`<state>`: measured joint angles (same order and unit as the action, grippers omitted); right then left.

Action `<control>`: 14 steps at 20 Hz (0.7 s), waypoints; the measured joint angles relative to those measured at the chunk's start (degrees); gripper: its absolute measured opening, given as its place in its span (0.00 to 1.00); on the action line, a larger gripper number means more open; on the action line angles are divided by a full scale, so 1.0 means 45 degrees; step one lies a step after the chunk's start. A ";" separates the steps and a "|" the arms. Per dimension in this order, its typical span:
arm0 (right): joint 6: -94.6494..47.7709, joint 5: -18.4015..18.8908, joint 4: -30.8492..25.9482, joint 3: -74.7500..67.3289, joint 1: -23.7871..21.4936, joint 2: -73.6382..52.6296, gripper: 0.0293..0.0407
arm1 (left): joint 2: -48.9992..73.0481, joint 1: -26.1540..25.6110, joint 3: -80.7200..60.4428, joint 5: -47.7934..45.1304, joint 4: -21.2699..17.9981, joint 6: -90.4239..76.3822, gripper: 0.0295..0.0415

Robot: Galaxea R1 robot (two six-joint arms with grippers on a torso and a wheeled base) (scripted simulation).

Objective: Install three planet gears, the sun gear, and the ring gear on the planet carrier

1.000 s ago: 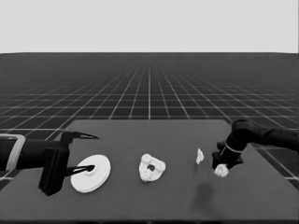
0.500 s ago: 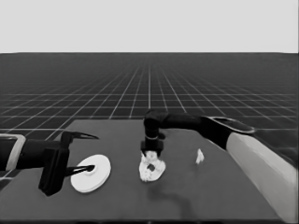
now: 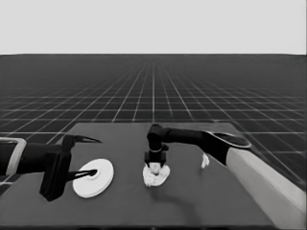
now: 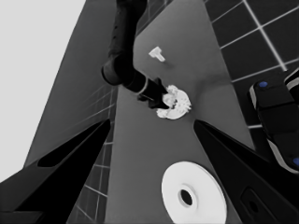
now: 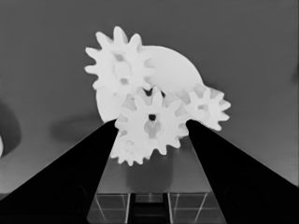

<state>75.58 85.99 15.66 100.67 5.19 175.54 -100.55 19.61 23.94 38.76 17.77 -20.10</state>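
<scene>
The right claw [image 3: 156,165] hangs over the middle of the dark worktop [image 3: 192,206], its two long black fingers [image 5: 79,172] set closely on either side of a small white toothed gear [image 5: 150,125]; in the right wrist view the fingers flank that gear's rim, so it looks gripped, though actual contact cannot be made out. This held gear sits over the smaller round part [image 5: 175,70], a flat white disc, with three more small white gears already lying on that disc: one [image 5: 119,65] at about eleven o'clock from the held gear, another at about two o'clock, the third at about seven o'clock, partly under it, all with teeth close against it. The relation that matters is straight down the claw's own axis: the gear appears to lie directly between the fingertips and the disc, so seating it probably calls for a short descent and a meshing of teeth, not a sideways shift. In the head view a thin white piece [image 3: 205,161] lies at three o'clock from the cluster, well apart. At nine o'clock lies the larger round part [image 3: 94,178], a thick white disc with a central hole, under the waiting left claw [image 3: 79,158], whose spread fingers hold nothing. The right arm is plainly the nearer to the assembly.
</scene>
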 joint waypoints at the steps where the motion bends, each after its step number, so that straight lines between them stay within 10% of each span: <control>1: -0.0004 -0.0004 0.0008 0.0007 0.0007 0.0002 0.14 | 0.0000 0.0000 0.0000 0.0000 0.0000 0.0000 0.75; 14: 0.1402 -0.0008 0.0010 0.0012 0.0119 0.0009 0.14 | 0.0000 0.0000 0.0000 0.0000 0.0000 0.0000 0.75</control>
<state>81.89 85.95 15.71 100.72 5.72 175.58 -100.55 19.61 23.94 38.76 17.77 -20.10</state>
